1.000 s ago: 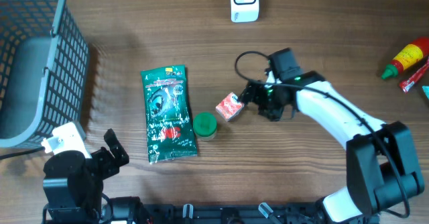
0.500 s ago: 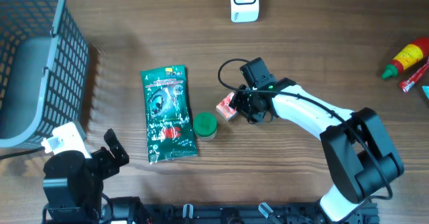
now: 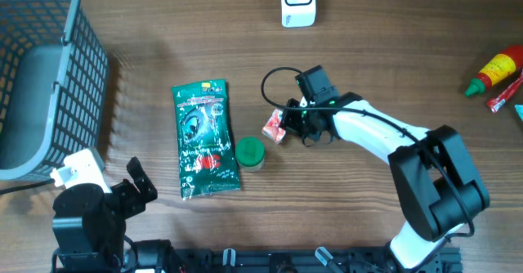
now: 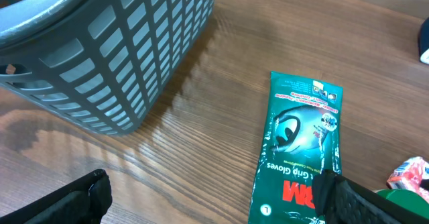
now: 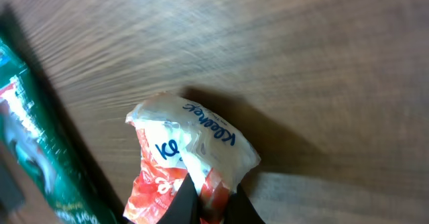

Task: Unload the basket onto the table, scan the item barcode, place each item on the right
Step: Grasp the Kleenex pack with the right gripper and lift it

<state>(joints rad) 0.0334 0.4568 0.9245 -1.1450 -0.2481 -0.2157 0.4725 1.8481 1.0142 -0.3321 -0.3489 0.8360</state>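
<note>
A brown wood-grain table (image 3: 392, 28) fills every view, evenly lit, seemingly from overhead.

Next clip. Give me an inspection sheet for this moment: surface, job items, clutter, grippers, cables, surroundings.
Surface: wooden table, no spills seen.
Job's things: tissue pack pinched at one end, no barcode visible; white device, probably the scanner, at the far edge.
Clutter: green glove packet lying flat; green round lid beside it; sauce bottle at the right edge.
Grippers: right gripper shut on the tissue pack; left gripper open, holding nothing.
Cables: black cable looping off the right wrist.
Surroundings: grey basket at the left; a red packet by the sauce bottle.
</note>
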